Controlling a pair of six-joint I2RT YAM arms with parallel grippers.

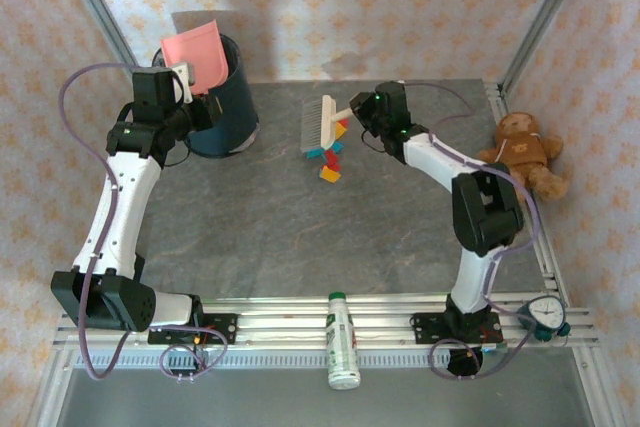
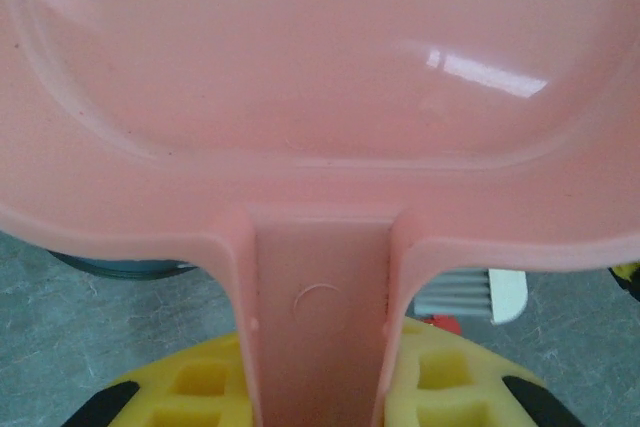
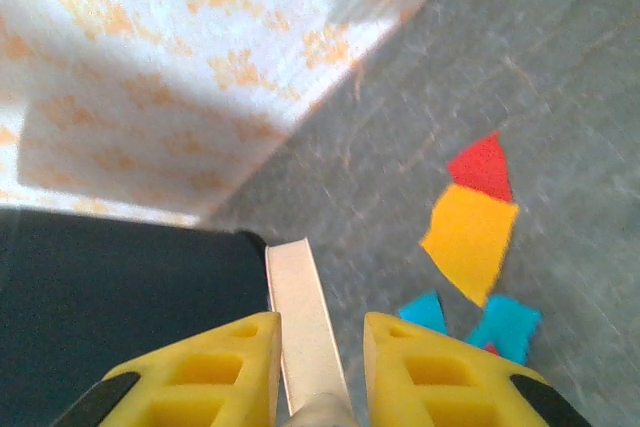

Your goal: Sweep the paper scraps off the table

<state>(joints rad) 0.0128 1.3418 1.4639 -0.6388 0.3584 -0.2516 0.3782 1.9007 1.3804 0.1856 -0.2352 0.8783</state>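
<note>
A small cluster of paper scraps [image 1: 331,155], red, orange, yellow and teal, lies on the table [image 1: 300,237] at back centre. Over them stands a brush [image 1: 318,127] with a white handle [image 3: 300,317] and grey bristles [image 3: 100,297]; my right gripper [image 1: 357,112] [image 3: 322,332] is shut on that handle. Beside it lie a red scrap [image 3: 482,167], an orange one [image 3: 470,242] and teal ones [image 3: 505,325]. My left gripper [image 1: 185,87] [image 2: 320,367] is shut on the handle of the pink dustpan [image 1: 198,55] [image 2: 320,97], which is held tipped up over the dark blue bin [image 1: 225,107].
A teddy bear [image 1: 525,152] sits at the table's right edge. A white and green bottle [image 1: 343,339] lies across the front rails, and a round gauge [image 1: 545,317] is at the front right corner. Patterned walls close in the back and sides.
</note>
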